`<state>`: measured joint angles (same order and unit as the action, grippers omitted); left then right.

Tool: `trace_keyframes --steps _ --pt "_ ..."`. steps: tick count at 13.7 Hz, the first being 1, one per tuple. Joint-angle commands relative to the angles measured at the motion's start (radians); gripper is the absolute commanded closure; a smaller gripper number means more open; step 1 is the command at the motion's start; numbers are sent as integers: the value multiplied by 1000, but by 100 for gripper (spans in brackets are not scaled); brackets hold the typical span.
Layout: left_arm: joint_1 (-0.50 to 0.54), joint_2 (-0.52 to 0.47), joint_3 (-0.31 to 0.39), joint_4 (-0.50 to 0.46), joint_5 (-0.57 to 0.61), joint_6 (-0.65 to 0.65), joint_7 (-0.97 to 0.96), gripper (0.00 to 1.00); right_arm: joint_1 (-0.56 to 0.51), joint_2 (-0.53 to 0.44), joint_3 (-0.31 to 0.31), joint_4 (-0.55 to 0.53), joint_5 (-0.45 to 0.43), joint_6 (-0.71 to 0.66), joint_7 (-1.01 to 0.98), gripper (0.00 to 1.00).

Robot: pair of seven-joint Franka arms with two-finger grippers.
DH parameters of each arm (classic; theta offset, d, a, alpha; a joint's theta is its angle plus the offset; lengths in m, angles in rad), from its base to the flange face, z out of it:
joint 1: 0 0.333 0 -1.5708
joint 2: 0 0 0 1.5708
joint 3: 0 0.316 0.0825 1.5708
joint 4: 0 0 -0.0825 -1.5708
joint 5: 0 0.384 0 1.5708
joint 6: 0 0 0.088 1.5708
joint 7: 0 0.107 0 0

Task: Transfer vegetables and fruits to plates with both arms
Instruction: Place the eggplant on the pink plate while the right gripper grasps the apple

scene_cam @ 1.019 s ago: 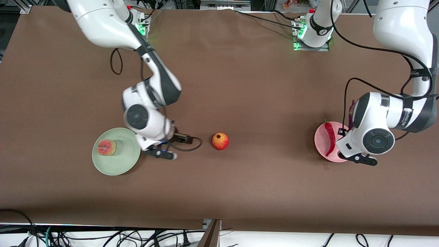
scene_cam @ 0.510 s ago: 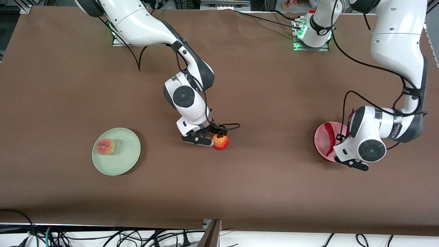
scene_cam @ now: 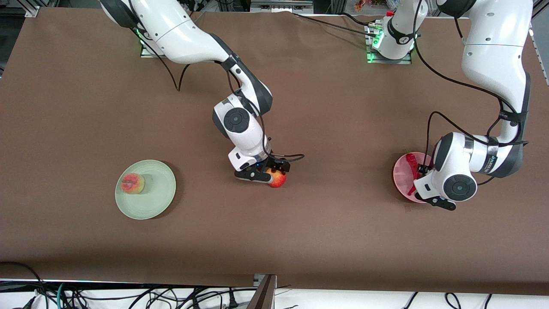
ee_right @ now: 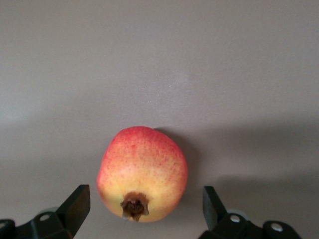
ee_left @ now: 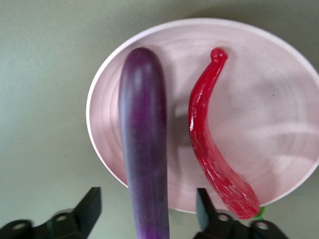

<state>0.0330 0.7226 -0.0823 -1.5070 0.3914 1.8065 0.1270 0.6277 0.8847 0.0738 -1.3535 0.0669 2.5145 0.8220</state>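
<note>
The right gripper (scene_cam: 266,173) is low over the apple (scene_cam: 278,178) in the middle of the table, its fingers (ee_right: 75,204) spread wide with the apple between them and neither touching it. The apple sits on the brown table (scene_cam: 326,107), well apart from both plates. The peach (scene_cam: 133,183) lies on the green plate (scene_cam: 161,193) toward the right arm's end. The left gripper (ee_left: 147,211) hangs over the pink plate (scene_cam: 401,171) toward the left arm's end, fingers (ee_left: 88,206) apart on either side of the eggplant (ee_left: 143,149), not touching it. The eggplant lies on the pink plate, one end past the rim, beside the chili (ee_left: 212,144), the two apart
</note>
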Motion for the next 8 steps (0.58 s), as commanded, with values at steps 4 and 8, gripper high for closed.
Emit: trace_keyframes --steps 4,8 --pt "4 -176 -68 30 10 -22 13 0 12 34 -12 14 -18 72 20 0" --pt "4 -226 -120 239 9 -145 11 0 12 46 -26 14 -27 105 19 0"
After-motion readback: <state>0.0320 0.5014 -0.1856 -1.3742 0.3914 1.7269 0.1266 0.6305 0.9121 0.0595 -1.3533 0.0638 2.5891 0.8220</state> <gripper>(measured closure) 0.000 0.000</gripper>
